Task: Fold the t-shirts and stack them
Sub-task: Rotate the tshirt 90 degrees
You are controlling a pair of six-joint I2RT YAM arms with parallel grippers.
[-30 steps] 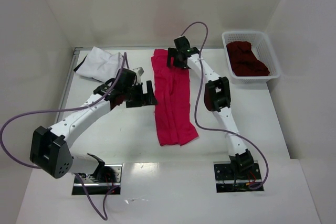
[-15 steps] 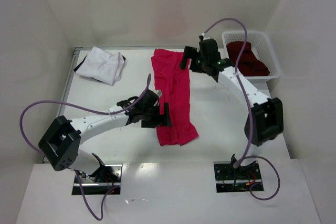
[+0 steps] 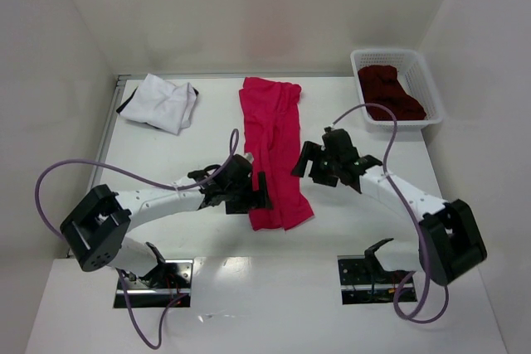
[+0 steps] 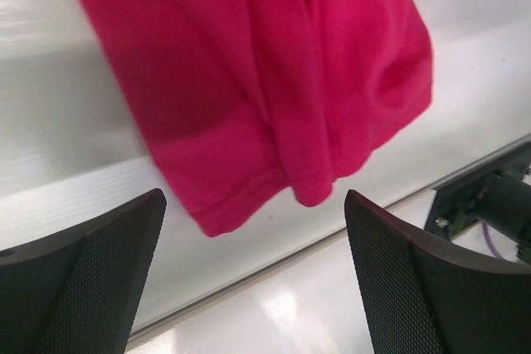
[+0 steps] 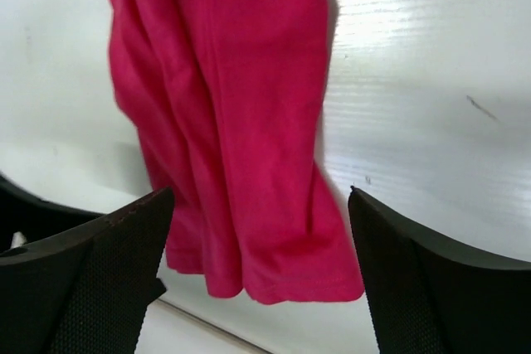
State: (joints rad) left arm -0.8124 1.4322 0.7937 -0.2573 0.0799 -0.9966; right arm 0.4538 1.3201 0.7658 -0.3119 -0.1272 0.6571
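Nearest us, the left fingers are spread wide and grip nothing, above the near hem of the crimson-red t-shirt, on its left side. The right fingers are wide apart and empty too, at the shirt's right edge, slightly farther in. We see the crimson-red t-shirt folded into a long strip, flat on the desk, running away toward the far edge. Far left is the white t-shirt with dark trim, folded into a flat bundle. Far right, the dark maroon t-shirt sits inside the white lattice basket.
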